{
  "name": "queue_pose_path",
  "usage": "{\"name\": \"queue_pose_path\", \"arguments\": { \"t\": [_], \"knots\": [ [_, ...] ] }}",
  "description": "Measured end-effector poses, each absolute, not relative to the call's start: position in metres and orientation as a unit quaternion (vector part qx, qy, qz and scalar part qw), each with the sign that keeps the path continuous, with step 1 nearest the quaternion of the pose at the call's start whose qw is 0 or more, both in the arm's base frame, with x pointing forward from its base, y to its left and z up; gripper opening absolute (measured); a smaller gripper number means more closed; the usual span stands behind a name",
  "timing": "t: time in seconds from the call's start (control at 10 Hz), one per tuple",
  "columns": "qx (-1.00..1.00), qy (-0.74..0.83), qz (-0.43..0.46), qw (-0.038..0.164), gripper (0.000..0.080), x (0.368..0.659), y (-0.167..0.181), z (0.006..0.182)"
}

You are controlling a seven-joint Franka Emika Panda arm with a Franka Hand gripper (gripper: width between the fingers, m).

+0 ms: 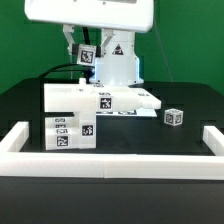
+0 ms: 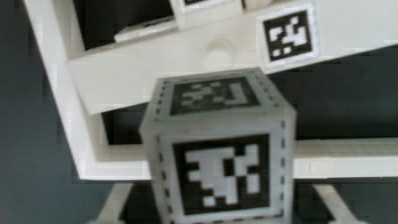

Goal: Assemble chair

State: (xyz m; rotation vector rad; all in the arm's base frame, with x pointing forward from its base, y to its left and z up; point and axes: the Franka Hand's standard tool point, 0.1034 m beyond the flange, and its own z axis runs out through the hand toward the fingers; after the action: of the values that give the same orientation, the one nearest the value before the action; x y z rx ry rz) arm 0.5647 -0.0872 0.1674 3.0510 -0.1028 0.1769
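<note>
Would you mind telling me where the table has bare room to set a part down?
Bare table lies on the exterior view's right, between the stacked chair parts, the small tagged cube and the front rail. It is crowded on the exterior view's left, where the parts sit near the left rail.

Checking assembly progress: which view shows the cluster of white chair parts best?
The exterior view: the chair parts appear whole, tags readable. The wrist view shows only some white bars behind a close tagged block.
</note>
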Motion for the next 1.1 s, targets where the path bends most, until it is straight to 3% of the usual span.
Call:
{"name": "queue_pose_path", "arguments": {
  "t": [1.1],
  "knots": [
    [0.994, -0.065, 0.067, 0.053, 0.029, 0.5638, -0.0856, 0.1605]
  ]
}}
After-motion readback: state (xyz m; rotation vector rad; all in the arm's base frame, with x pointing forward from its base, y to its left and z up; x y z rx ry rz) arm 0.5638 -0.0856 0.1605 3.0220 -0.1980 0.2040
